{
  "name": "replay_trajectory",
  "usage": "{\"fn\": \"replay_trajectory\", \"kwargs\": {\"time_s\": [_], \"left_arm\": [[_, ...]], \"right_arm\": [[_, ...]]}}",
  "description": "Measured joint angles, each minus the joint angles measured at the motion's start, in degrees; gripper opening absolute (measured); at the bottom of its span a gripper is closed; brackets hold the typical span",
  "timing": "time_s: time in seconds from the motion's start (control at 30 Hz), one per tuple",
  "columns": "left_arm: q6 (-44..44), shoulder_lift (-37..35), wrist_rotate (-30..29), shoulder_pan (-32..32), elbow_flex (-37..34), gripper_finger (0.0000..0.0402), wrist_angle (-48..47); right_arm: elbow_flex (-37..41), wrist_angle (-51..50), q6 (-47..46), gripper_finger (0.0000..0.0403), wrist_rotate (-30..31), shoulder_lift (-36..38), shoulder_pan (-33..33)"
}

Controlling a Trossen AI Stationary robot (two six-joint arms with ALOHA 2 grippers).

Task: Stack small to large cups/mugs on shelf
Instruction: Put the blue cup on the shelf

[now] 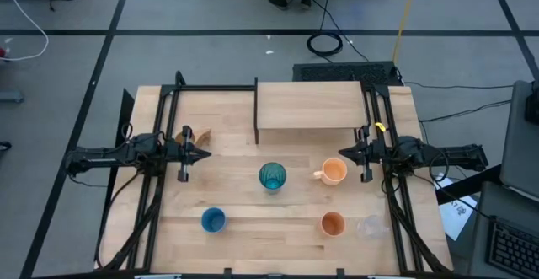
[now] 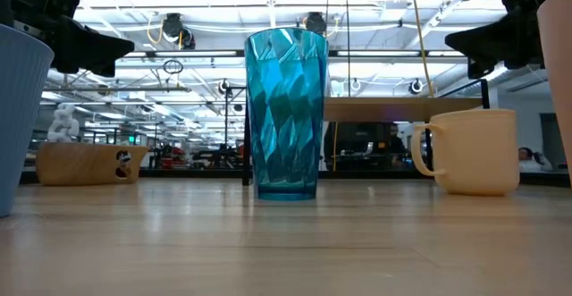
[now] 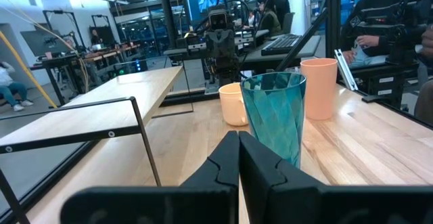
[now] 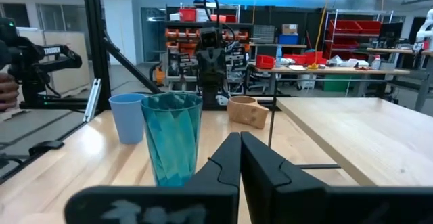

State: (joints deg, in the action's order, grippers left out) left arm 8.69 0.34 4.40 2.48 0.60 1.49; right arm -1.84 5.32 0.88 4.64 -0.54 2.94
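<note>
Nearest the low camera, the blue cup [image 2: 16, 117] fills the frame's edge; from above it stands near the front left of the table [image 1: 253, 228].

Largest is the teal tumbler [image 1: 272, 176], upright at the table's centre, just in front of the shelf [image 1: 308, 104]. It is tall, faceted and translucent; it looks like light, stiff plastic, probably slick, so a grasp across the upper wall seems safest, as a push low down may tip it.

The orange handled mug [image 1: 333, 171] stands just right of the tumbler, handle toward it. It looks rigid and heavier; the rim or handle would serve. The brown wooden mug [image 1: 195, 135] lies at the left, beside the left gripper [image 1: 200, 154]; rough wood should grip well.

The orange cup [image 1: 333, 223] stands front right, plain and smooth, likely light. Just right of it the clear cup [image 1: 370, 226] is barely visible and possibly brittle; a gentle rim grasp suits it.

The left gripper hovers left of centre with fingers pressed together, holding nothing. The right gripper [image 1: 343, 152] hangs just beside the orange mug, likewise clenched and empty. Nothing is on the shelf yet.
</note>
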Motion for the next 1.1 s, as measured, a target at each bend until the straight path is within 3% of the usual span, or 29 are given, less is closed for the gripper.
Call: {"fn": "replay_trajectory", "kwargs": {"time_s": [0.47, 1.1], "left_arm": [[-0.47, 0.02, -2.57, 0.02, 0.01, 0.0005, 0.0], [-3.11, 0.02, -3.48, 0.01, 0.04, 0.0005, -0.73]], "right_arm": [[-2.69, -0.08, -4.72, 0.0, -0.2, -1.38, 0.02], [-23.36, -5.87, -1.51, 0.0, -0.17, -17.78, 0.02]]}}
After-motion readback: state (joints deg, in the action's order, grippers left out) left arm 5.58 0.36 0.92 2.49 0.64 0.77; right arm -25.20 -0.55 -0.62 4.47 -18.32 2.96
